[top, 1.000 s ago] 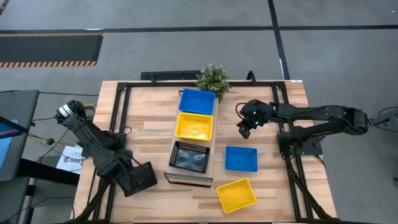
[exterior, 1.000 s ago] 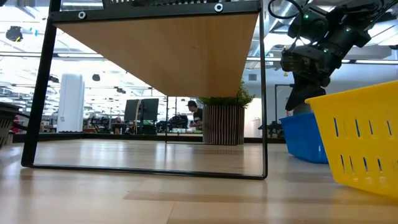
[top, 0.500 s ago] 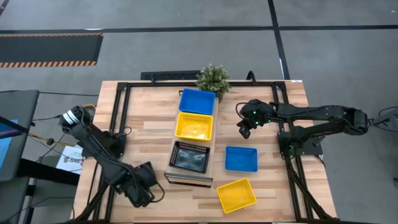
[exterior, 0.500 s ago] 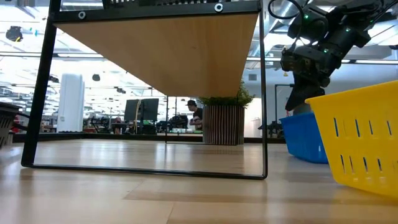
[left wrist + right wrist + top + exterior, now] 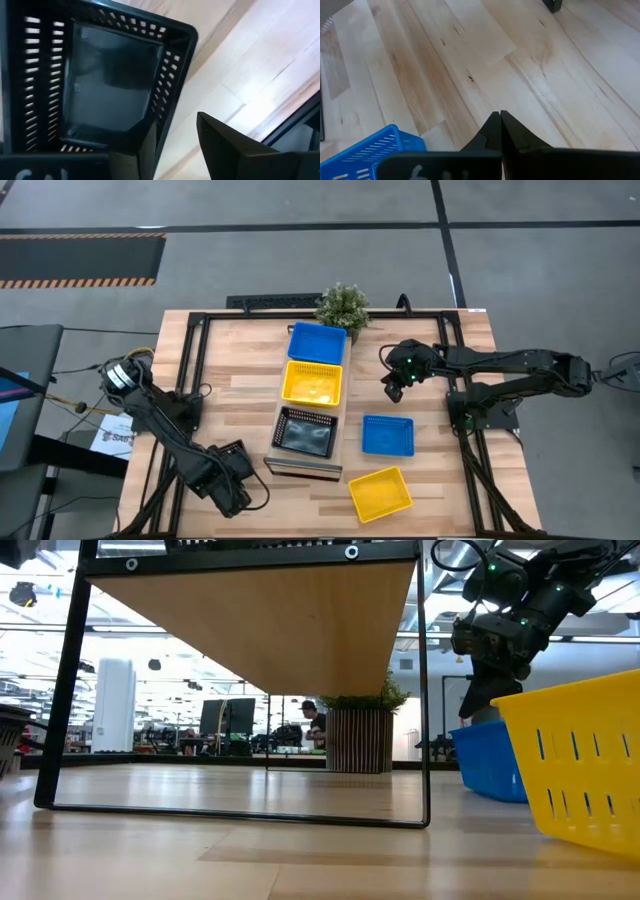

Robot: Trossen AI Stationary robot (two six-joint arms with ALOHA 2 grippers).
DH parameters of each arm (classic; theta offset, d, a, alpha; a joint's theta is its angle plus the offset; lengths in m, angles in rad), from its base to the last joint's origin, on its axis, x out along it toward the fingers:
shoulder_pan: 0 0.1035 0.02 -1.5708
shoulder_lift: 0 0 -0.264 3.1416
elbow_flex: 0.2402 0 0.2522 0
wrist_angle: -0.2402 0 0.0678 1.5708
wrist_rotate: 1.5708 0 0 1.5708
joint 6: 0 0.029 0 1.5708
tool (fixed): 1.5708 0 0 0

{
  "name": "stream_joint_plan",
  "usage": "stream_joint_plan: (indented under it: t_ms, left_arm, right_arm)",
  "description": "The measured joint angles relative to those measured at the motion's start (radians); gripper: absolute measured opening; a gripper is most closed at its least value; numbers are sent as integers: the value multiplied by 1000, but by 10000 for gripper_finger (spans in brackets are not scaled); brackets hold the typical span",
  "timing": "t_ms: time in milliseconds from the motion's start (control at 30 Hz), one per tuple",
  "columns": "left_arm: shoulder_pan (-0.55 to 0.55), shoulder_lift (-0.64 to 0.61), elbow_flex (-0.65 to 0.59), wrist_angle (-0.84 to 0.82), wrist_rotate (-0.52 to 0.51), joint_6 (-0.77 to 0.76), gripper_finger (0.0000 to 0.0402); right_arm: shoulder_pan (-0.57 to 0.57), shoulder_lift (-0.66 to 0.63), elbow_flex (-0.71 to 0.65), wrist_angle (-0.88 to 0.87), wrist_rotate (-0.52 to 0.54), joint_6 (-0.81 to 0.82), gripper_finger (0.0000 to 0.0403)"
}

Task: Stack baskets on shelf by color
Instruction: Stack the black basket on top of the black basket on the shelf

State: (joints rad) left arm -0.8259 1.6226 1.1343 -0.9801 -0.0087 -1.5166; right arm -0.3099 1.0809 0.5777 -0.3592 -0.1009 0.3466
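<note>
1. Black mesh plastic fills the left wrist view: the left gripper (image 5: 172, 145) is poised open at the wall of a shallow black basket (image 5: 100, 85), one finger inside and one outside, with it standing at the table's near left corner, just beside the near end of the shelf.
2. A yellow mesh-sided basket (image 5: 380, 492) lies loose on the light-wood tabletop (image 5: 240, 370) near the front edge, right of the shelf; a blue mesh basket (image 5: 387, 435) sits just behind it.
3. On the long light-wood shelf (image 5: 303, 467) with its low dark frame, another black basket (image 5: 306, 431) occupies the near end, a yellow one (image 5: 312, 383) the middle, a blue one (image 5: 317, 343) the far end.
4. The right gripper (image 5: 499, 127) hovers over bare wood beyond the loose blue basket, its fingers pressed together and holding nothing.
5. A small potted plant (image 5: 342, 306) stands at the far edge.
6. The step in hand looks like stacking black on black: the basket needs gripping, lifting, swinging right over the shelf's near end, levelling, then lowering squarely into its match.
</note>
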Motion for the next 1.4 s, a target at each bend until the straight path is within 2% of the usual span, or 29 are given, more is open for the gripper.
stream_joint_plan:
  t_ms: [300,767,933,1233,1400]
  left_arm:
    - [1,0,-12,7,5,20,93]
    - [1,0,-12,12,0,40,3]
    - [1,-1,-12,-5,-47,39,21]
    - [1,-1,-12,-2,-39,82,118]
    - [1,-1,-12,18,-30,90,138]
  right_arm:
    - [0,0,0,0,-1,-4,7]
    - [0,0,0,1,-2,-16,7]
    - [0,0,0,1,-2,-16,7]
    - [0,0,0,1,-2,-15,7]
    - [0,0,0,1,-2,-16,7]
